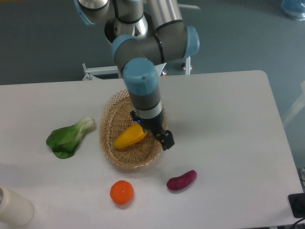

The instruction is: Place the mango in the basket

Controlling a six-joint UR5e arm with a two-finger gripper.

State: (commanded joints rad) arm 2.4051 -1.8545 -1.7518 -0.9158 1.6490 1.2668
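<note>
your mango (129,137) lies inside the basket (113,155), its right end hidden behind the tool (166,140); you can't tell the tool's spread.

smooth yellow elongated mango (129,137), shading orange toward one end. light tan oval woven wicker basket (112,148), open-lattice rim. round orange fruit (121,192), uniform orange. small purple sweet potato (181,180), dark magenta-purple. leafy bok choy (69,137): green leaves, pale whitish stem. black two-finger gripper (165,140) on grey-and-light-blue arm. white table (224,124).
</note>
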